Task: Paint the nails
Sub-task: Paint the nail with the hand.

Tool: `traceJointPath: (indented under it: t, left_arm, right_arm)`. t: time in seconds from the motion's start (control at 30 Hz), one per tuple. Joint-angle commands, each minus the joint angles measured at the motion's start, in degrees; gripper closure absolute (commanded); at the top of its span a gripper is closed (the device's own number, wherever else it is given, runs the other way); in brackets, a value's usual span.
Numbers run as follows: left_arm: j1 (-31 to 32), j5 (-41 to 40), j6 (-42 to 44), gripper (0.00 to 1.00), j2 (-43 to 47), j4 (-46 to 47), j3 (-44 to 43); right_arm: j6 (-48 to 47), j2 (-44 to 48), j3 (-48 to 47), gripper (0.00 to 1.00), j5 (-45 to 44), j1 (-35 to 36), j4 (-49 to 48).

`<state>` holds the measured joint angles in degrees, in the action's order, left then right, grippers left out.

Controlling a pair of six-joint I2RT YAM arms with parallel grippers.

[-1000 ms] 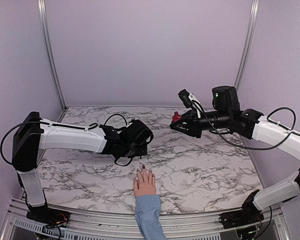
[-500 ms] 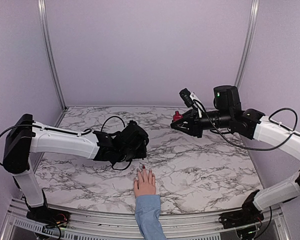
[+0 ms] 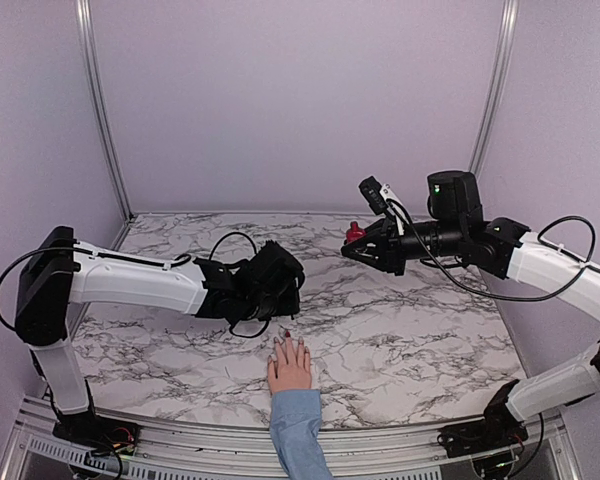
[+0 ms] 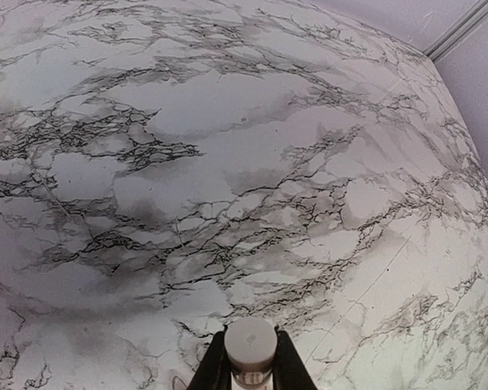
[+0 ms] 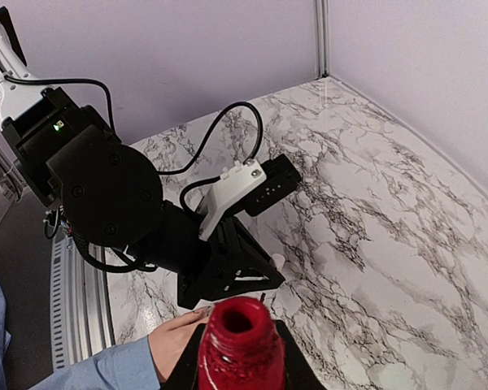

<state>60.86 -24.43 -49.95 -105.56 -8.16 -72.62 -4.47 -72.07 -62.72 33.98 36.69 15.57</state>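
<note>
We see the nails (image 3: 286, 336) on the pink hand (image 3: 291, 368), which lies flat at the middle of the near edge of the tabletop (image 3: 420, 330). Our left gripper (image 3: 285, 312) hangs just above the fingertips, clamped on a white cap (image 4: 250, 344). Our right gripper (image 3: 351, 246), raised near the far edge right of middle, grips the open red bottle (image 5: 239, 340).

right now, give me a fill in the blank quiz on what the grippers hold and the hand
The right gripper holds an open ___ polish bottle.
The left gripper grips a ___ cap.
The hand lies flat on the marble table, wearing a light ___ sleeve.
Missing: red, white, blue.
</note>
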Motion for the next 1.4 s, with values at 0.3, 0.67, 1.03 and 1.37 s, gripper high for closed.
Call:
traceJointPath:
  t: [0.3, 0.67, 1.03, 1.37]
  left_arm:
    - [-0.1, 0.8, -0.4, 1.0, -3.8, -8.2, -4.2]
    - [-0.5, 1.9, -0.2, 1.0, -5.7, -10.2, -5.8]
    - [-0.9, 1.8, -0.3, 1.0, -6.6, -11.6, -6.8]
    - [-1.6, 1.3, -0.1, 1.0, -6.7, -11.6, -6.8]
  right_arm:
    - [0.3, 0.8, -0.3, 1.0, 0.1, -0.6, -0.1]
    - [0.1, 0.8, -0.3, 1.0, -0.2, -0.6, 0.0]
    - [-0.2, 0.7, -0.3, 1.0, -0.5, -0.5, 0.1]
    - [-0.4, 0.1, -0.8, 1.0, -0.7, -0.6, 0.2]
